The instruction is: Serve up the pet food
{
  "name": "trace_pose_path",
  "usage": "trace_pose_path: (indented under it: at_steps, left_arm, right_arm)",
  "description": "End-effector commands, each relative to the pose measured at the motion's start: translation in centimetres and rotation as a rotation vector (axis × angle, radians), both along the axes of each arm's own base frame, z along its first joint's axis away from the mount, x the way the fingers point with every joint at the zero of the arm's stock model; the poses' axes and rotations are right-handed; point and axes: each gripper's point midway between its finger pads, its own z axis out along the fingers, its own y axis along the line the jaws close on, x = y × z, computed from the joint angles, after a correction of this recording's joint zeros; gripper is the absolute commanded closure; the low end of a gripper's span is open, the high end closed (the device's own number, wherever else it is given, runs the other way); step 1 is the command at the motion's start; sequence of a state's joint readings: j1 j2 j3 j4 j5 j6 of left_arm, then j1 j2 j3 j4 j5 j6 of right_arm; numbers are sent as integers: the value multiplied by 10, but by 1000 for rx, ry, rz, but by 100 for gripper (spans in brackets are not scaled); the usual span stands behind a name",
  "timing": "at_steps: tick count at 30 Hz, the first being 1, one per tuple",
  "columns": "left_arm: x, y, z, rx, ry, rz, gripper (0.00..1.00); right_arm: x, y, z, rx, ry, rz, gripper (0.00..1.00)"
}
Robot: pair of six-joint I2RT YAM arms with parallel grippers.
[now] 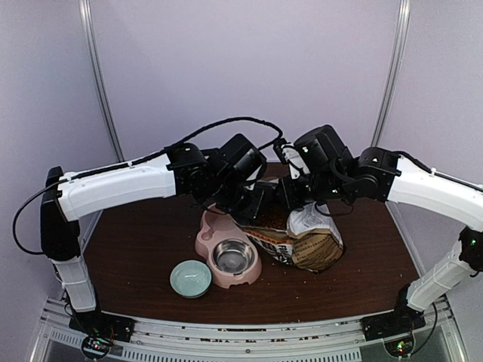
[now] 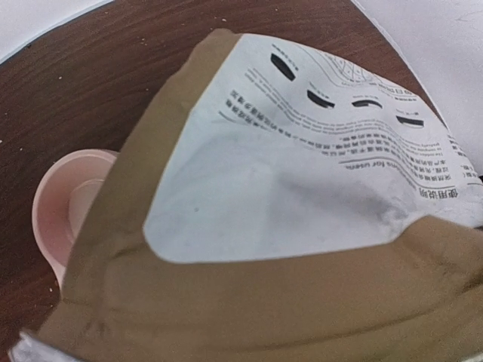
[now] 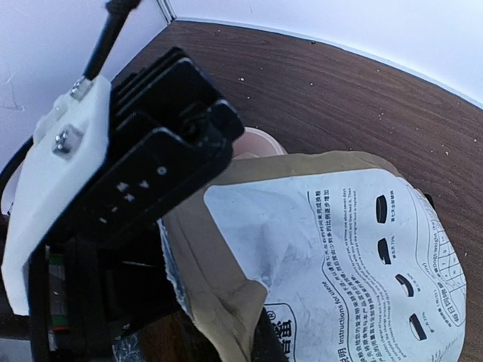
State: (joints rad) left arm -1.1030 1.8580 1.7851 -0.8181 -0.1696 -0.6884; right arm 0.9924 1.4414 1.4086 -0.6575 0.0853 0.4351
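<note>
Bag [image 1: 311,243] lies left-right, mouth toward pink bowl [image 1: 205,240]; right gripper [image 1: 291,194] closed, left gripper [image 1: 258,204] unclear.

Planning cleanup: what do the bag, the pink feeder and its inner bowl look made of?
The bag looks like matte paper: brown and white, creased, printed. The pink feeder seems smooth moulded plastic, possibly ceramic. Its inner bowl looks like polished metal, grey with bright reflections.
</note>
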Motion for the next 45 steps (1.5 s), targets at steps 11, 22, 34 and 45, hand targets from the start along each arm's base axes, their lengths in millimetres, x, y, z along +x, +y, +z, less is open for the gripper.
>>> trace_pose_path:
  at_steps: [11,22,34,45]
  left_arm:
    - [-46,-87,-10,-373,199,-385,100]
    - [-46,-91,19,-666,267,-405,100]
    - [-39,-55,56,-910,249,-311,100]
    - [-39,-28,57,-915,291,-207,100]
  right_arm:
    - [-4,-11,43,217,-21,-9,100]
    - [0,-35,35,258,14,-56,100]
    - [10,-69,40,301,25,-126,100]
    - [16,-88,54,341,16,-169,100]
